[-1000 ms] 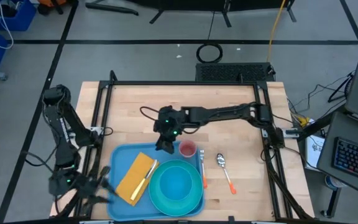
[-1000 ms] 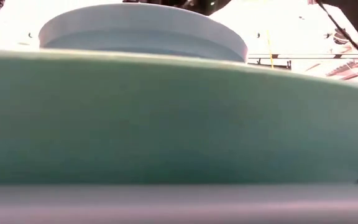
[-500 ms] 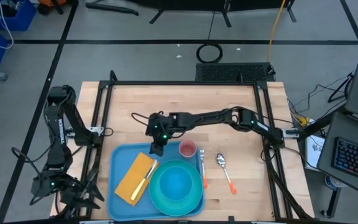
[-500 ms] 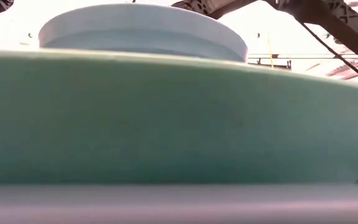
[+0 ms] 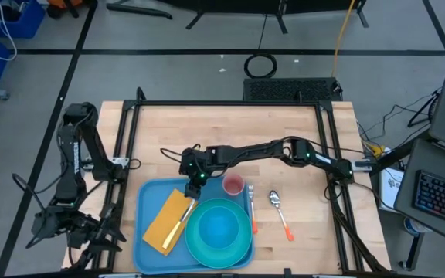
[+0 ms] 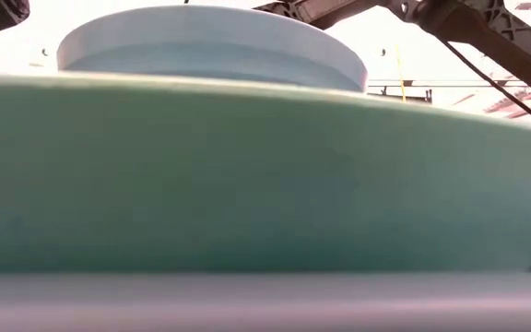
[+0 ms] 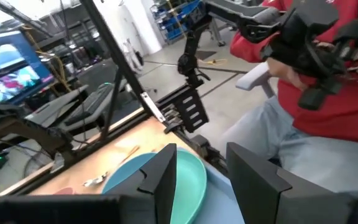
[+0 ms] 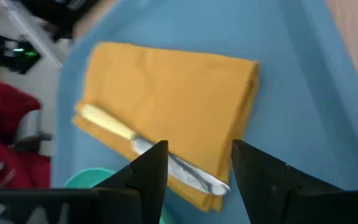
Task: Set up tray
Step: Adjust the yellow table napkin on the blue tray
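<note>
The tray (image 5: 150,202) holds a yellow napkin (image 5: 166,219), knife (image 5: 182,218) and teal plate (image 5: 219,229).

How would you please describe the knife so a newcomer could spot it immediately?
Start at the large light-blue rectangular plastic tray at the table's front edge. On its left half lies a folded mustard-yellow cloth napkin. The knife rests along the napkin's right edge, with a cream handle and silver blade, apart from the orange-handled cutlery.
</note>
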`<state>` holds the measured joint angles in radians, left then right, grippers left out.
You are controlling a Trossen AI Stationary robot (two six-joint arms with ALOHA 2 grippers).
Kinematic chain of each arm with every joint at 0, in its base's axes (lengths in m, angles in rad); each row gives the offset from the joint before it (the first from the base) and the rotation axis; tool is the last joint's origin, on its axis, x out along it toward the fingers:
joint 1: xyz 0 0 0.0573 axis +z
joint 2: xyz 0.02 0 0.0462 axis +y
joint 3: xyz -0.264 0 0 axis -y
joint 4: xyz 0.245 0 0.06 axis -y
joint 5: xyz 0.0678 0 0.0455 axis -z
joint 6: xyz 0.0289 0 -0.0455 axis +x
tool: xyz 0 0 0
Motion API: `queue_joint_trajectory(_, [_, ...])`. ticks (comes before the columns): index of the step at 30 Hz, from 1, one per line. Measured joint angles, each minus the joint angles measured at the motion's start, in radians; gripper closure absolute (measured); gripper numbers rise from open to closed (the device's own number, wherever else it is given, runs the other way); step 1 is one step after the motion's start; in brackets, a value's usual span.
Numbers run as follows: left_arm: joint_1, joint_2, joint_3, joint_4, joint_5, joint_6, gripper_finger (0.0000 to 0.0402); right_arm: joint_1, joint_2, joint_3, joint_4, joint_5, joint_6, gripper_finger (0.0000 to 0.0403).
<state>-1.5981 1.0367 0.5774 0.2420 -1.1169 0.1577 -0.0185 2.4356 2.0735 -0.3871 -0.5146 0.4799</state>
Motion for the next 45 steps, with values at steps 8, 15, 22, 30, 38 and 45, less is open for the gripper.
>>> queue_joint_trajectory(8, [-0.003, -0.045, 0.0, -0.068, -0.004, 0.002, 0.0256, -0.001, 0.011, -0.001, 0.006, 0.038, 0.012, 0.0234])
queue_joint_trajectory(15, [-0.002, -0.044, 0.0, -0.098, -0.007, -0.021, 0.0256, 0.017, 0.052, -0.001, 0.07, 0.038, 0.078, 0.0234])
queue_joint_trajectory(22, [-0.002, -0.044, 0.0, -0.12, -0.008, -0.042, 0.0256, 0.01, 0.057, -0.002, 0.071, 0.039, 0.085, 0.0234])
queue_joint_trajectory(30, [-0.002, -0.044, 0.0, -0.127, -0.01, -0.038, 0.0256, 0.025, 0.057, -0.002, 0.085, 0.044, 0.083, 0.0234])
queue_joint_trajectory(38, [-0.001, -0.044, 0.0, -0.143, -0.01, -0.064, 0.0256, 0.03, 0.084, 0.002, 0.151, 0.029, 0.12, 0.0234])
queue_joint_trajectory(45, [-0.001, -0.044, 0.0, -0.161, -0.01, -0.075, 0.0256, 0.031, 0.086, 0.001, 0.131, 0.027, 0.13, 0.0234])
